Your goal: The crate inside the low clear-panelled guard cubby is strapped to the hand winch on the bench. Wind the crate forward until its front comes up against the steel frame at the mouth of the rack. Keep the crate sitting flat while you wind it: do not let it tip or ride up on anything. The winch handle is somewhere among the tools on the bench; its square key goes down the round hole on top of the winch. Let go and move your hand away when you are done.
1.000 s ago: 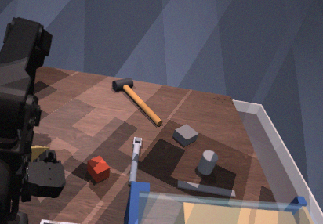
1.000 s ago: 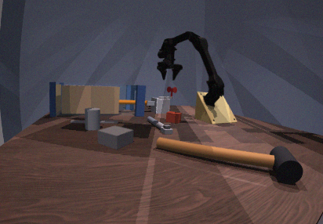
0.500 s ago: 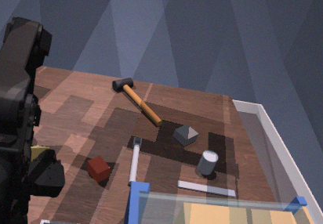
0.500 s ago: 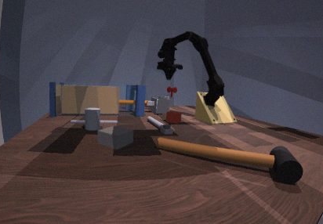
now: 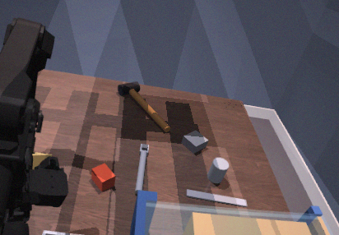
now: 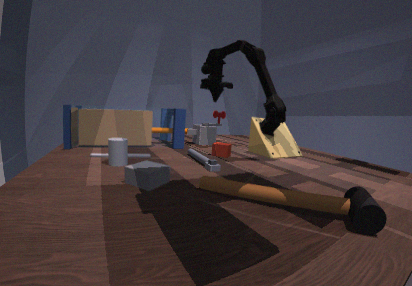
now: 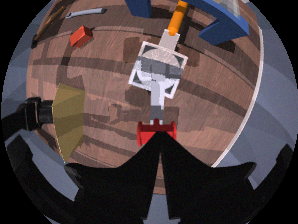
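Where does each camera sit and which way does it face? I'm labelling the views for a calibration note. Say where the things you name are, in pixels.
Top: above the bench, looking obliquely down at the hammer [image 5: 150,110] [image 6: 278,196]; dark arm sections fill the left side.
Exterior: low beyond the hammer, looking along the bench towards the winch [image 6: 205,135] [image 7: 172,56]; nearly the whole arm shows.
Wrist: on the arm's end, facing down past the pincer [image 6: 217,97] [image 7: 160,142] over the winch; its dark fingers show.
Top and exterior share the grey block [image 5: 195,141] [image 6: 147,175].
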